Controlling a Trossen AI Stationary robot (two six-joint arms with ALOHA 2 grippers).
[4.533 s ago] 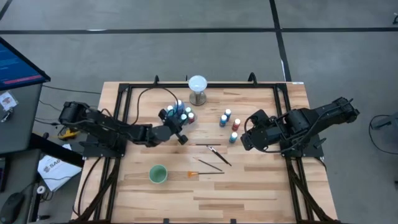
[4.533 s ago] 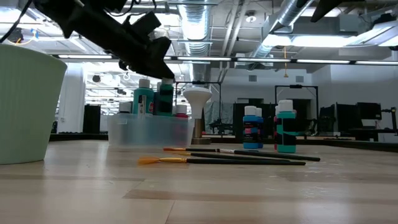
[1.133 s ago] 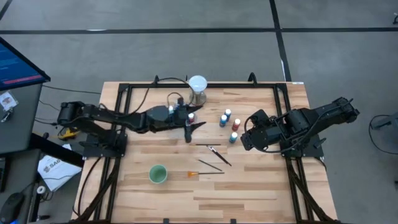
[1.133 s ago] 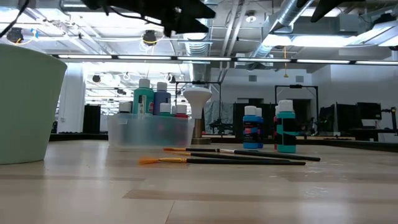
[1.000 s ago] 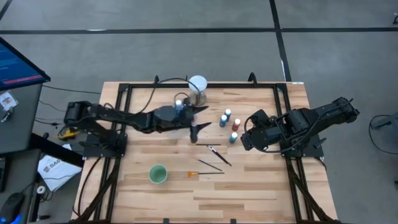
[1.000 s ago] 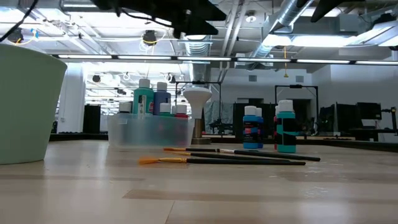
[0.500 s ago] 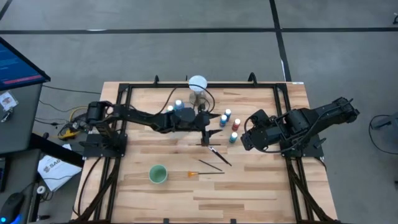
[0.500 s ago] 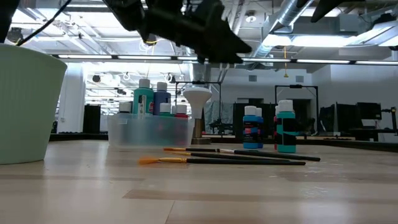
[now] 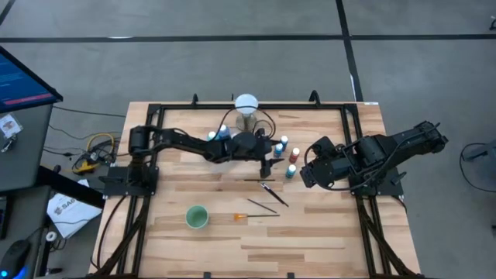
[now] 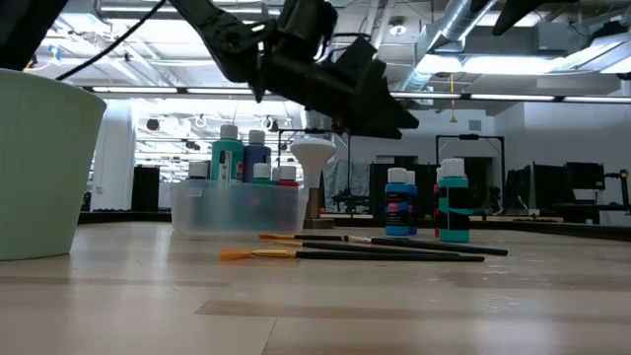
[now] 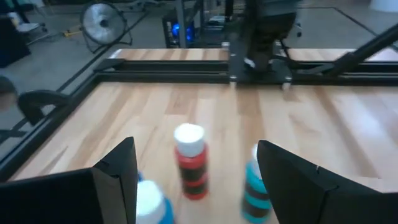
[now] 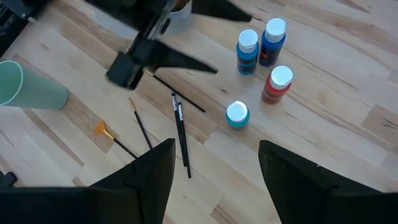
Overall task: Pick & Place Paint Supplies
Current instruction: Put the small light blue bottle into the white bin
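Note:
Several white-capped paint bottles stand on their bases right of the table's middle: two blue (image 12: 247, 48), one red (image 12: 277, 84), one teal (image 12: 237, 116). More bottles (image 10: 229, 155) stand in a clear bin (image 10: 237, 207). Thin dark brushes (image 12: 181, 132), one orange-tipped (image 12: 101, 130), lie flat on the wood. My left gripper (image 9: 269, 165) hangs open above the table, just left of the standing bottles. In its wrist view the red bottle (image 11: 191, 163) shows ahead between its fingers, apart from them. My right gripper (image 12: 214, 158) waits open, high above the right side.
A white globe on a grey stand (image 9: 246, 108) is at the far edge, behind the bin. A pale green cup (image 9: 197, 216) stands near the front left. A black frame (image 9: 155, 116) borders the table. Bare wood lies along the near edge.
My left gripper has swung from above the bin toward the table's right edge, its fingers now close to the standing bottles. It has opened and now has nothing in it. A teal bottle has gone down into the bin; no other bottle or brush has moved.

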